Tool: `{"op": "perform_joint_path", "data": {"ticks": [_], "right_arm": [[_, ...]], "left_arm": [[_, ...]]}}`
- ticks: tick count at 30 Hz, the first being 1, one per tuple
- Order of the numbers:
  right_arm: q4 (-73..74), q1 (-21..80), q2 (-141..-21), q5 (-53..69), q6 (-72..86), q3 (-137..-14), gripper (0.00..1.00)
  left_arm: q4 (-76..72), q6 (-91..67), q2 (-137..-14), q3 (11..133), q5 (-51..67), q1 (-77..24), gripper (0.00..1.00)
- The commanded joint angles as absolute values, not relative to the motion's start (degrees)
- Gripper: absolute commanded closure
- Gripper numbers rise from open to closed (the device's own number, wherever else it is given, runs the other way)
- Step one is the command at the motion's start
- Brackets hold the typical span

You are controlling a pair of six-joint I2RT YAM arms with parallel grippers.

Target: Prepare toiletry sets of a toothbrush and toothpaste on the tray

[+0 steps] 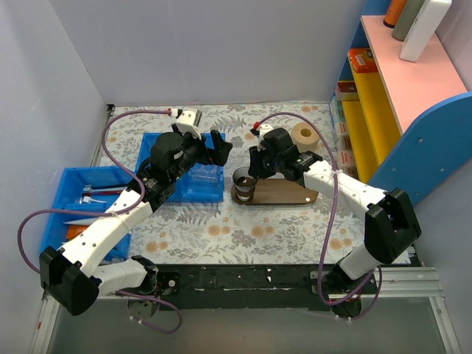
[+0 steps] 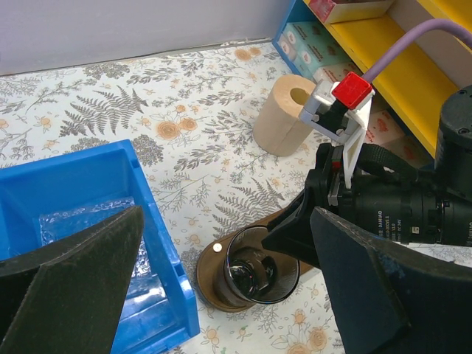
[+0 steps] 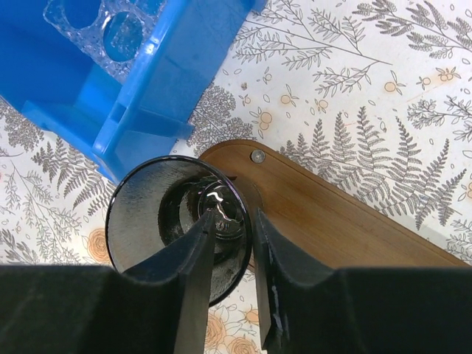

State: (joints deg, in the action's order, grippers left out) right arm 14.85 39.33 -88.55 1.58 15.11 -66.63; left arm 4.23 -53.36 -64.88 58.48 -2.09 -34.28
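Shows the right gripper (image 3: 234,221) opening at the wall of a dark, glossy cup (image 3: 147,214), with one of its fingers (image 3: 193,258) inside the rim and the other outside, on the tray side. Places the cup upright at the left rounded end of the tray (image 3: 332,221), a dark brown wooden board with a small pale stud in the wood just beside the cup; cannot tell whether the cup's base rests on the wood or hangs just above it. Shows the left gripper (image 2: 227,221) with jaws spread wide and holding nothing, hovering just off the tray's left end, across the cup from the right gripper. Sets a blue bin (image 2: 158,251) under the left gripper, just beside the tray's left end and apart from it, with a clear insert (image 3: 110,29) of round wells inside. Puts a second blue bin (image 1: 66,181) farther left of the tray, its slim pale contents too small to identify. Locates a tan roll (image 2: 284,114) beyond the tray's far side, toward its right end. Locates a yellow and blue shelf (image 1: 361,110) well to the right of the tray. Spreads a fern-patterned cloth (image 1: 221,228) beneath the tray.
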Motion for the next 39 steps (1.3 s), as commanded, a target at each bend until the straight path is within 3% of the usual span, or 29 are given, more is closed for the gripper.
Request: {"op": "perform_joint_path", "data": {"ticks": [1, 6, 12, 13, 16, 26, 39], "right_arm": [[11.4, 39.3, -87.9, 2.8, 15.4, -69.2, 0.64], [11.8, 39.3, -88.0, 2.3, 15.3, -69.3, 0.53], [12.0, 39.3, -87.5, 1.4, 15.1, -69.4, 0.51], [12.1, 39.3, -87.4, 1.4, 15.1, -69.5, 0.45], [12.4, 39.3, -87.3, 1.1, 15.0, -69.7, 0.42], [13.6, 39.3, -85.2, -2.5, 14.5, -68.6, 0.44], [15.6, 39.3, -86.1, -2.6, 14.3, -68.3, 0.55]], "left_arm": [[3.1, -53.4, -63.6, 58.2, -1.4, -34.0, 0.02], [3.3, -53.3, -63.9, 58.3, -1.1, -34.0, 0.02], [3.2, -53.3, -63.6, 58.3, -1.2, -34.0, 0.02], [3.2, -53.3, -63.6, 58.3, -1.2, -33.9, 0.02], [3.2, -53.3, -63.6, 58.2, -1.2, -34.0, 0.02], [3.3, -53.3, -63.9, 58.2, -1.1, -33.9, 0.02], [3.4, -53.4, -64.1, 58.2, -1.1, -34.0, 0.02]]}}
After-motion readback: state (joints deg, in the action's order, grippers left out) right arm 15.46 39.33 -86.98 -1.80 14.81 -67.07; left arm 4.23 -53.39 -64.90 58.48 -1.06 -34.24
